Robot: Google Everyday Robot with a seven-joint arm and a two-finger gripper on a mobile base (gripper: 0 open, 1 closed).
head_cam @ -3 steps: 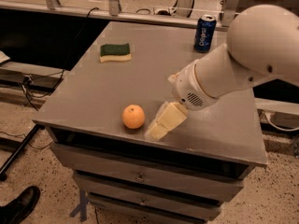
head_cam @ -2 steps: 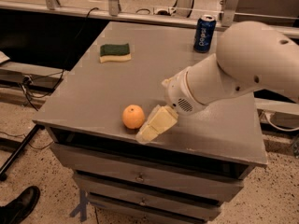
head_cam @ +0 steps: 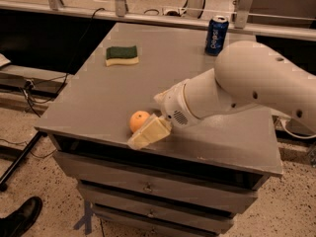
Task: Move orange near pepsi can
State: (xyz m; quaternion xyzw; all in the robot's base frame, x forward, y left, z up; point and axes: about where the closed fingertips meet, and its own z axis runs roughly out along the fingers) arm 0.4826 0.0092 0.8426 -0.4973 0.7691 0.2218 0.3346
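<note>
White arm (head_cam: 247,83) low; end effector (head_cam: 144,136) beside orange (head_cam: 138,119)

Your gripper (head_cam: 148,134) sits at the table's (head_cam: 163,68) front edge against the orange (head_cam: 138,120), and open tabletop runs from there to the pepsi can (head_cam: 216,35) at the far corner, crossed only by your own bulky arm (head_cam: 256,83), with the sponge (head_cam: 122,55) well aside.

arm (head_cam: 256,83): enters from right, slanting down-left | tool (head_cam: 144,137): low at arm's end, tilted down-left
</note>
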